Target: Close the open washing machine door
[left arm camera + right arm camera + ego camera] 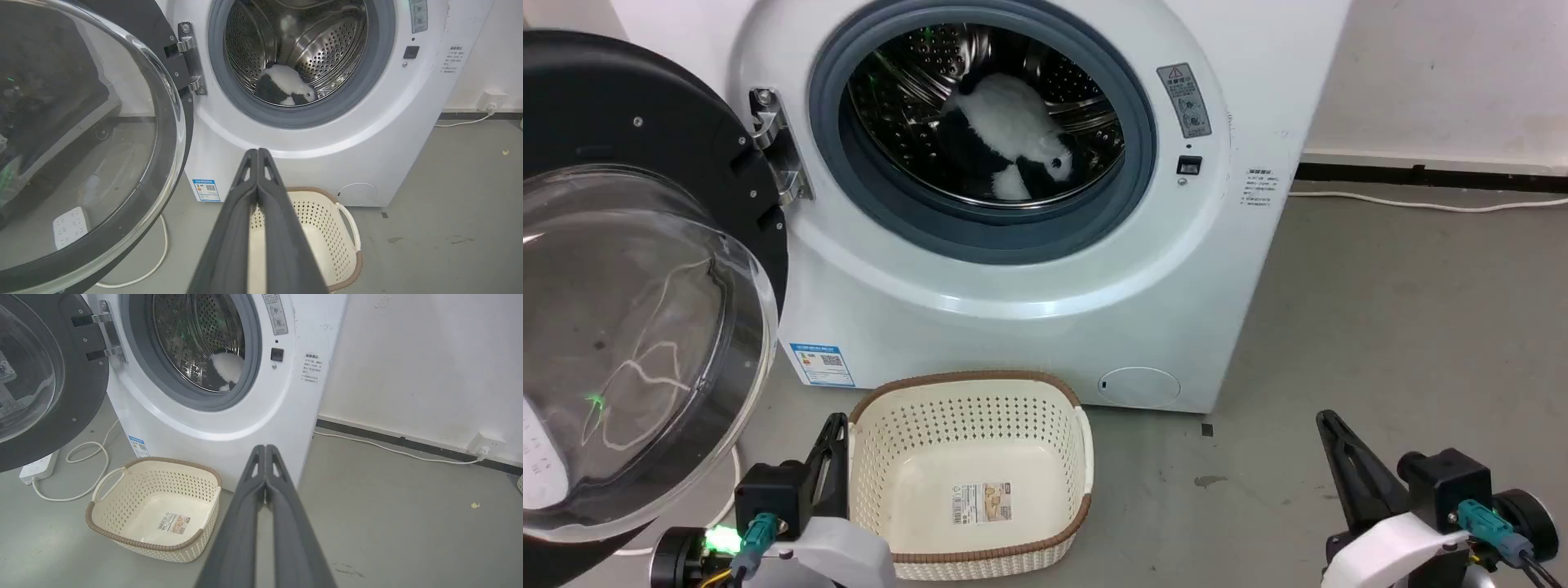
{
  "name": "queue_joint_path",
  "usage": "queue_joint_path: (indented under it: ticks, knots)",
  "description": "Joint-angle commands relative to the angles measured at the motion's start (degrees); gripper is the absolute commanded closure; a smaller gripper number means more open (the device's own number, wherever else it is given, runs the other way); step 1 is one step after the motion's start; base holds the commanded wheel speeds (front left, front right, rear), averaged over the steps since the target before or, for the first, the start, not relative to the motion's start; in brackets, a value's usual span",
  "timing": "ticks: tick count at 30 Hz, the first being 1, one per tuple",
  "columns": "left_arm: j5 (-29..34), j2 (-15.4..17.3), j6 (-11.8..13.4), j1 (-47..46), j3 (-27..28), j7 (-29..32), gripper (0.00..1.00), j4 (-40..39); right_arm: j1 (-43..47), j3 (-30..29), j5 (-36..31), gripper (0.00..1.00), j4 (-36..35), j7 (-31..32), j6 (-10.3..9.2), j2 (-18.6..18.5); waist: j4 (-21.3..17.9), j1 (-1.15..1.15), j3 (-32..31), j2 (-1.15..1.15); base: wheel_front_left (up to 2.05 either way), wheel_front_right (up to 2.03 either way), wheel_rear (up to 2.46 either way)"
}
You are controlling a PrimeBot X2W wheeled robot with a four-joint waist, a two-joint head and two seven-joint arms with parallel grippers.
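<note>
Left of drum [890, 82] mouth, washing machine door [645, 278] stands swung wide on hinge [780, 151] of washing machine [1013, 327]. Head view: two grippers low, left gripper [837, 420] near one cream basket [968, 377], right gripper [1327, 418] over floor [1380, 327]. Wrist views: both finger pairs pressed together, gripping nothing. One black-and-white soft toy [1013, 131] in drum. Right wrist view adds one wall socket [484, 443], one power strip [39, 468].

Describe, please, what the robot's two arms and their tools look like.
The left tool and right tool each have two long, dark grey, tapering fingers with slotted cut-outs near the tips. Each sits on a black boxy mount and a rounded white wrist shell, with a teal connector plugged in. A green light glows at the left wrist.
</note>
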Motion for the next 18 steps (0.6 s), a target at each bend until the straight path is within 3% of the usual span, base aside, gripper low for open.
queue_joint_path:
  ticks: [1,18]
  knots:
    - [0.1,0.0,0.2,-0.8,0.0,0.0,1.00,-0.2,-0.8,0.0,-0.4,1.00,-0.3,0.0,0.06,0.3,0.0,0.00,0.0,0.00,0.00,0.00,0.00]
    - [0.1,0.0,0.2,-0.8,0.0,0.0,1.00,-0.2,-0.8,0.0,-0.4,1.00,-0.3,0.0,0.06,0.3,0.0,0.00,0.0,0.00,0.00,0.00,0.00]
